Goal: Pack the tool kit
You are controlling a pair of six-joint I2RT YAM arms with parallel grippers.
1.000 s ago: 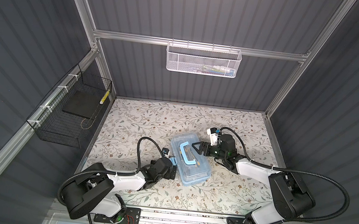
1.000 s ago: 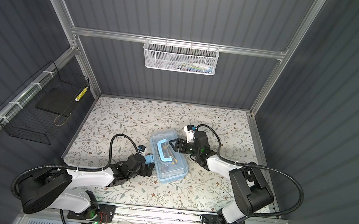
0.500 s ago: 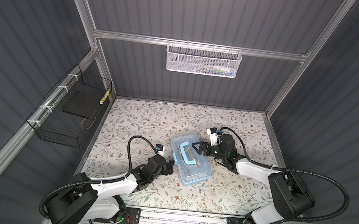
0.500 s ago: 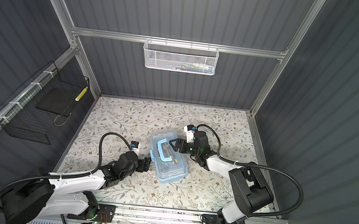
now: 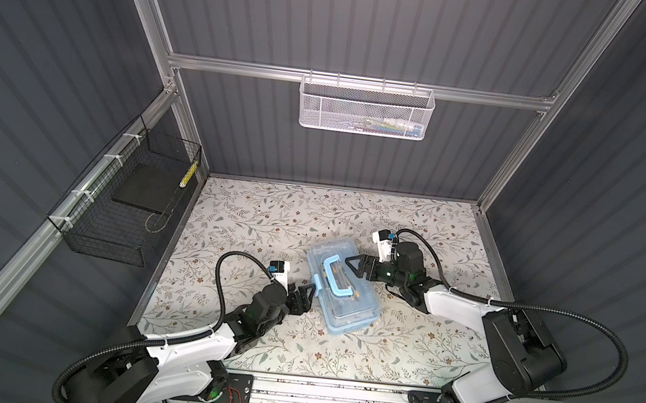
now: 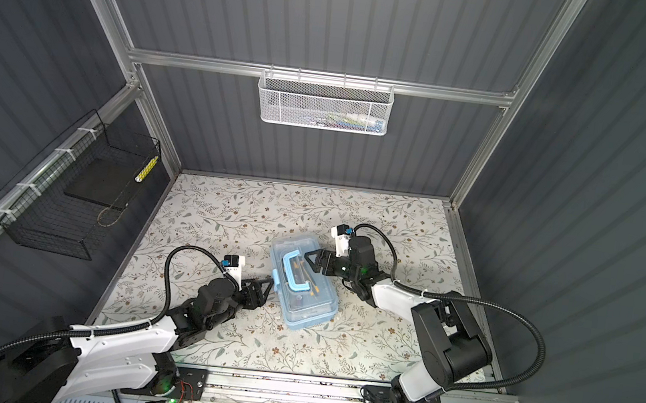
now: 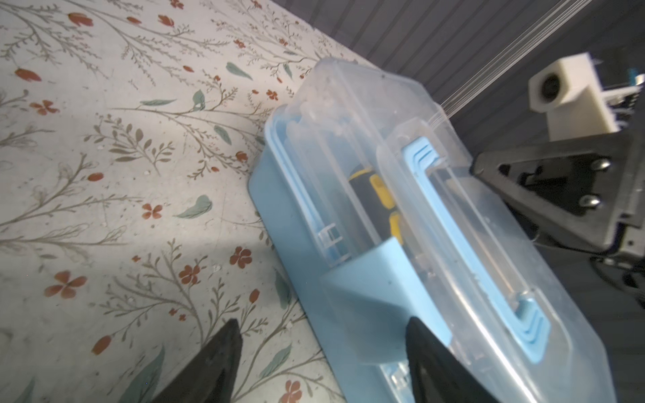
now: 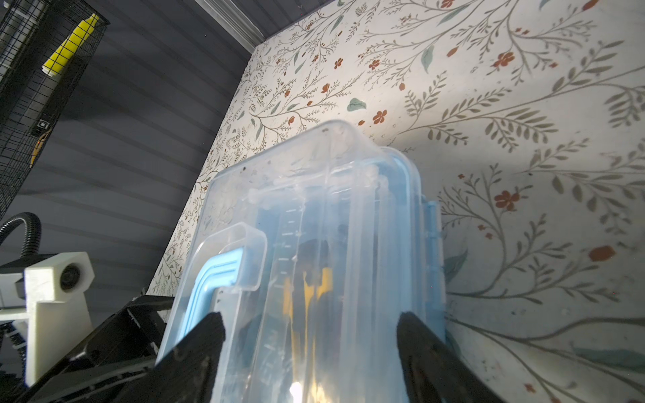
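My left gripper (image 7: 321,352) sat spread beside the tool kit's (image 5: 342,288) blue latch (image 7: 370,300), gripping nothing. My right gripper (image 8: 310,335) stood wide, straddling the clear lid (image 8: 314,209). The kit lay mid-table on the floral mat (image 5: 268,221).

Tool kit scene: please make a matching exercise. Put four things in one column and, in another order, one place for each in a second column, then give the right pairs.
Things
1. tool kit
2. white mesh basket
3. black wire basket
4. latch

Places
A. hangs on the left wall
B. on the kit's side, facing the left gripper
C. hangs on the back rail
D. lies on the flowered table

Pairs: 1-D, 2-C, 3-A, 4-B
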